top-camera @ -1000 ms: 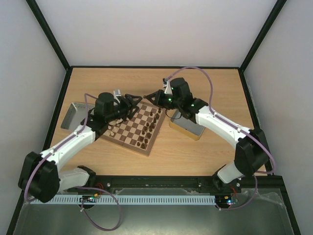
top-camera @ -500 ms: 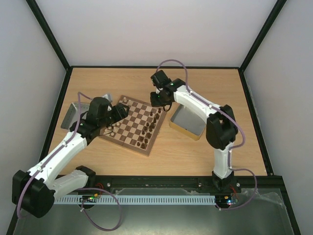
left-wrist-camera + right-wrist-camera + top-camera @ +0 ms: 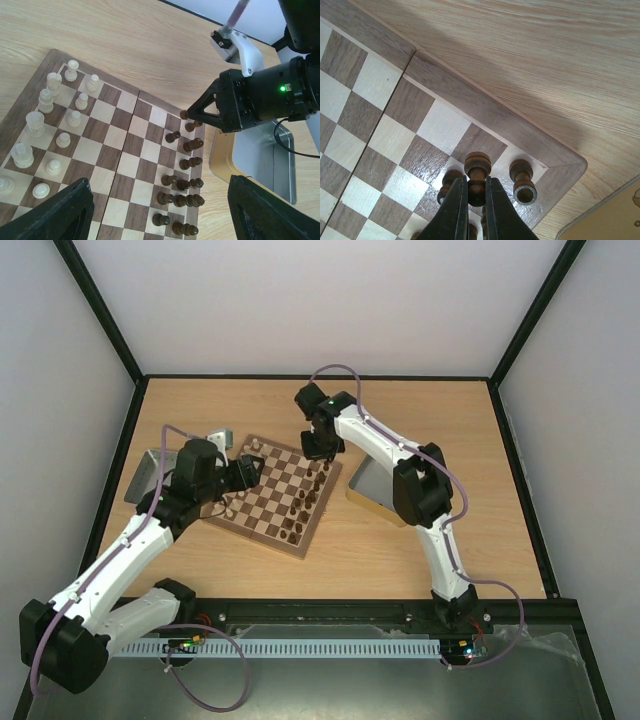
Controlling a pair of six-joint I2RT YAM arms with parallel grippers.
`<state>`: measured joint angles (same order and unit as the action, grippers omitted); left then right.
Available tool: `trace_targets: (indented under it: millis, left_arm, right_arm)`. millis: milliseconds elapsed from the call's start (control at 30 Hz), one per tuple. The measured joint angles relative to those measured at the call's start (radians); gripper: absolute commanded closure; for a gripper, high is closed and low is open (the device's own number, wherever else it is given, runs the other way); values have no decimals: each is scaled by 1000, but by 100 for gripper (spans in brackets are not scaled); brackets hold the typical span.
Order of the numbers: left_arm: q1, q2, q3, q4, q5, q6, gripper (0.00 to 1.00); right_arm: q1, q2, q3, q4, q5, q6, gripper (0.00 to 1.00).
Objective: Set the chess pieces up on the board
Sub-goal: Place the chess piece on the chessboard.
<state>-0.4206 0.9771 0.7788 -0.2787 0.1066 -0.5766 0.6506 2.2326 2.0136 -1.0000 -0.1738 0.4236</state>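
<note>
The board point(image 3: 268, 502) lies mid-table. Pale pieces point(image 3: 234, 506) stand along its left side and dark pieces point(image 3: 306, 502) along its right. In the left wrist view the pale pieces point(image 3: 46, 100) and dark pieces point(image 3: 184, 180) both stand on the board point(image 3: 95, 150). My right gripper point(image 3: 476, 200) is shut on a dark piece point(image 3: 478, 172) just above the far right corner squares of the board point(image 3: 485, 107). A dark rook point(image 3: 522, 181) stands in the corner beside it. The gripper also shows from above point(image 3: 320, 448). My left gripper point(image 3: 246, 472) hovers open and empty over the board's left part.
A shiny metal tin point(image 3: 368, 490) sits right of the board, partly under my right arm; it also shows in the left wrist view point(image 3: 260, 155). A grey tray point(image 3: 148, 476) sits left of the board. Bare wooden table point(image 3: 420, 415) lies beyond.
My right gripper has moved left to the board's far right corner with the dark piece. My left gripper has drawn back left from the board's far edge.
</note>
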Motion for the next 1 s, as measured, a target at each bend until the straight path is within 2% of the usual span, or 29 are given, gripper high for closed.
trace_targets:
  millis: [333, 633, 1000]
  left_arm:
    - [0, -15, -6, 2, 5, 40, 25]
    - [0, -15, -13, 3, 5, 46, 24]
    - [0, -15, -14, 4, 6, 46, 24]
  right_arm:
    - [0, 70, 54, -46, -15, -2, 96]
    - [0, 87, 67, -53, -26, -5, 87]
    - [0, 87, 75, -56, -29, -8, 85]
